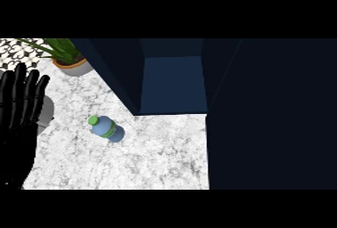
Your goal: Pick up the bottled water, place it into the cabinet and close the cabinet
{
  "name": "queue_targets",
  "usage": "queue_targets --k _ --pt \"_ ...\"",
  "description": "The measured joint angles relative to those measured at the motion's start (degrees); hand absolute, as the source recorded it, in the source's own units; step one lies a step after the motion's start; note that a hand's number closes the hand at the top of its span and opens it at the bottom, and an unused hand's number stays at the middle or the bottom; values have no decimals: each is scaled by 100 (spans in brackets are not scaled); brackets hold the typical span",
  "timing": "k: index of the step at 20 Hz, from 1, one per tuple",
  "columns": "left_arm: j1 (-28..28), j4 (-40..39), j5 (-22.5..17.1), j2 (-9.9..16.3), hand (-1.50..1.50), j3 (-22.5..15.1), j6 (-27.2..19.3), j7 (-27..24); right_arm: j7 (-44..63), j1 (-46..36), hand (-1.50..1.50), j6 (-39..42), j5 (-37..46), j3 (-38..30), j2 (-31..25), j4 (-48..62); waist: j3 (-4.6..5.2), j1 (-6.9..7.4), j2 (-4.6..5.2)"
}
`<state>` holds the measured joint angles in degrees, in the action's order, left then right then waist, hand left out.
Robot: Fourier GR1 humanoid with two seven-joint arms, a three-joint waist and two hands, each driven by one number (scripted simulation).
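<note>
A: Bottle location relative to the hand?

B: The small blue plastic water bottle with a green cap and green band [103,127] stands upright on the white-and-grey speckled marble counter [132,160], to the right of the robot's black left hand [20,100] and well apart from it. Bare marble lies between them.

A: State of that hand?

B: The left hand shows at the view's left edge, fingers straight, pointing up and slightly spread, holding nothing. Behind it, a grey rounded surface [46,111] shows at its right side; what it belongs to cannot be told. The right hand does not show.

A: Cabinet position?

B: The dark navy cabinet [171,75] stands above and to the right of the bottle. Its opening faces the view, showing a lighter blue inner floor and rear wall between two dark side walls. The front lower corner of the left wall ends just above and to the right of the bottle, near it but not touching. A broad dark panel [276,116], seemingly the open door, fills the view's right side and covers the counter there.

A: Other objects?

B: A green leafy plant in a pale terracotta-rimmed pot [71,62] stands at the upper left, just beside the cabinet's left wall, well apart from the bottle. A black-and-white patterned tile surface [20,51] shows behind it.
</note>
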<state>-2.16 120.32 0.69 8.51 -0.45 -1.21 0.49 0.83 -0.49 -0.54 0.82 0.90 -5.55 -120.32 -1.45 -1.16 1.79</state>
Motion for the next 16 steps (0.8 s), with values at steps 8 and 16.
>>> queue_targets --k 8,16 --pt "319 221 400 -518 -150 -54 -974 485 149 744 -150 317 -117 479 12 -651 124 87 -175" --pt "893 809 487 -801 -150 -840 -1923 1090 863 1183 -150 629 -436 1016 -46 -1561 142 107 -192"
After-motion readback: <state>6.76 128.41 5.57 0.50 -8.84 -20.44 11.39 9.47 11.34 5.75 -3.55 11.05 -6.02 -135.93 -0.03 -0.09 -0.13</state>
